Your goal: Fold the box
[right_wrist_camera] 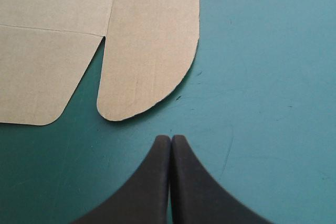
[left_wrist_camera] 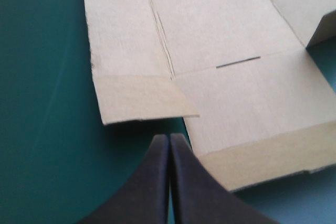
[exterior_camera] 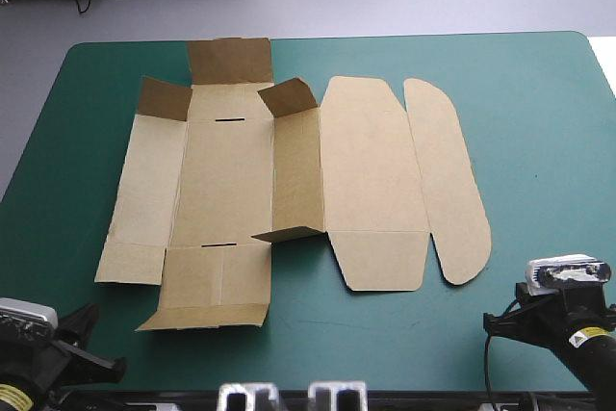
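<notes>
**Risks.** The box lies loose on the cover with nothing pinning it. We judge that a push under one edge would slide the whole sheet rather than lift a flap. Thin board lying flat gives closed tips little to catch, so a pinch could miss, or crease the edge off its score line. Several parts already stand partly up: two small flaps at the box's far corners, a wall along its middle, and the near end flap. A careless reach across could flatten them or bend them the wrong way. Working one side alone may twist the sheet.

**Position.** The box is opened out on the cover, with the rounded lid flap on its right side.
- The left gripper has its fingers together in one point and holds nothing. It sits just short of the box's near left corner flap, apart from it.
- The right gripper also has its fingers together and is empty. It is near the lid flap's near end, with bare cover between.
- Neither gripper touches the board.
</notes>
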Robot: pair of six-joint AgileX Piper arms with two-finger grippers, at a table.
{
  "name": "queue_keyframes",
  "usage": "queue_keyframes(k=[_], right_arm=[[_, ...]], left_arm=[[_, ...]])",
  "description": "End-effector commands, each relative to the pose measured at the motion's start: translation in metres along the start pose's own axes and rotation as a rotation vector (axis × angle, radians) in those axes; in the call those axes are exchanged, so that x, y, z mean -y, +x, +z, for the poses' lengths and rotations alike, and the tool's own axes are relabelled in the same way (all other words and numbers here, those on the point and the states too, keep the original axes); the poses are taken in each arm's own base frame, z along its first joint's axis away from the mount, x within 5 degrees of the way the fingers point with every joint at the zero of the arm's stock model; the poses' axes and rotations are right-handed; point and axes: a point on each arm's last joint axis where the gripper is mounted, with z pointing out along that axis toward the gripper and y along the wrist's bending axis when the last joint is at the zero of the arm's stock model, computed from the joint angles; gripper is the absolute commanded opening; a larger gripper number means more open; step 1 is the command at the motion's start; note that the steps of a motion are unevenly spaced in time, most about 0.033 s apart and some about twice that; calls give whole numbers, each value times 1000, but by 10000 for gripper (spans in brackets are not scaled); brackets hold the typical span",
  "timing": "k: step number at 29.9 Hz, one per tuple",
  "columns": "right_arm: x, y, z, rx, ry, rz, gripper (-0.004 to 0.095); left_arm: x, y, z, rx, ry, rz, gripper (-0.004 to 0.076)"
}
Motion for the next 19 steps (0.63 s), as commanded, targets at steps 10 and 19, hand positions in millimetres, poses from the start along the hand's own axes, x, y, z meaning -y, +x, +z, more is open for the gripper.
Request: queue_keyframes(k=[10,19], right_arm=[[1,-12,-4,90,13,5,-20],[1,-12,-4,88,12,5,-20]], left_arm=[[-5,-166,5,-4,-72,96,-10],[-28,-222,83,-156,-373,176,0]])
